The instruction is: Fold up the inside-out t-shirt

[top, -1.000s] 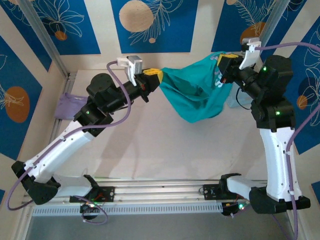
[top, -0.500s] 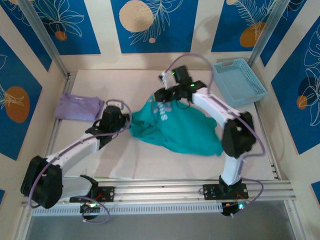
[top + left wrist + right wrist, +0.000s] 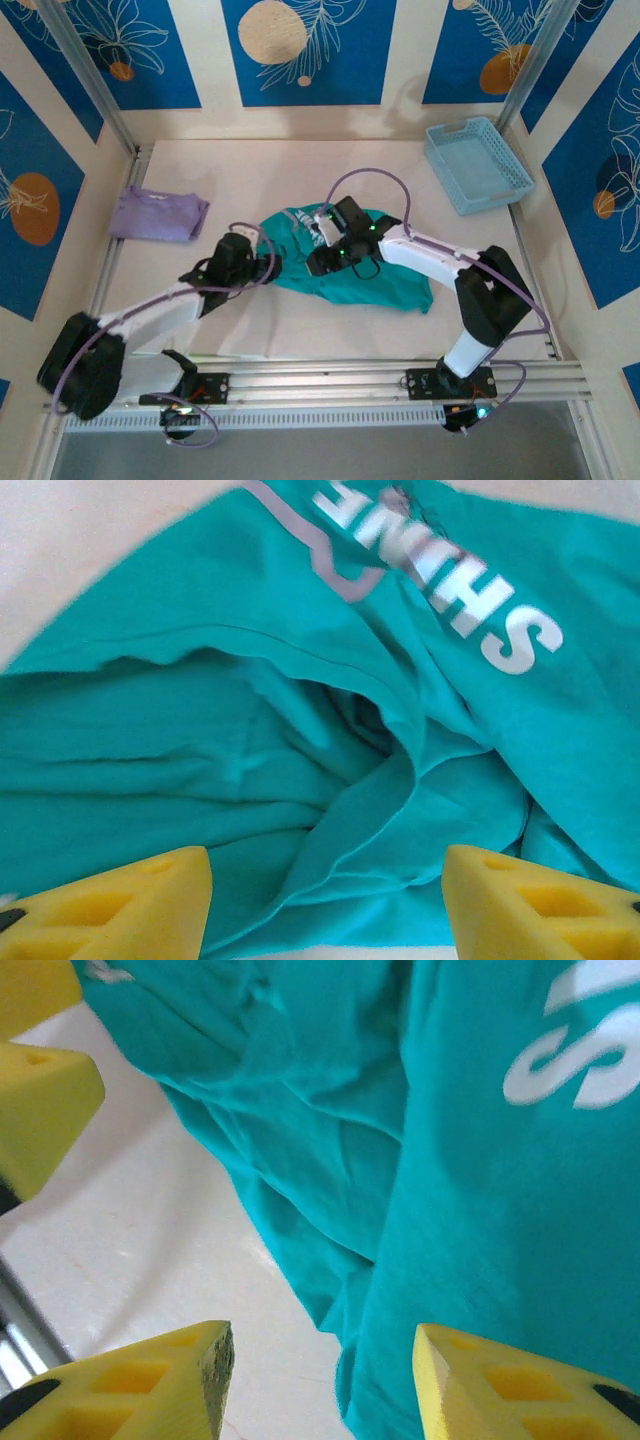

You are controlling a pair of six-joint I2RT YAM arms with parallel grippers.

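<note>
Shirt status: the inside-out t-shirt (image 3: 392, 288) lies crumpled at the middle of the surface (image 3: 300, 180), with no fold made (white lettering shows). Left hand (image 3: 266, 264) and right hand (image 3: 322, 258) stand parted at its left side, holding nothing. Flattening and all folds are judged outstanding.

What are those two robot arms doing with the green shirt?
They are working on folding the teal t-shirt, which lies crumpled on the table. The left hand and the right hand both hover close over it with their fingers open, holding nothing. No neat fold shows yet.
</note>
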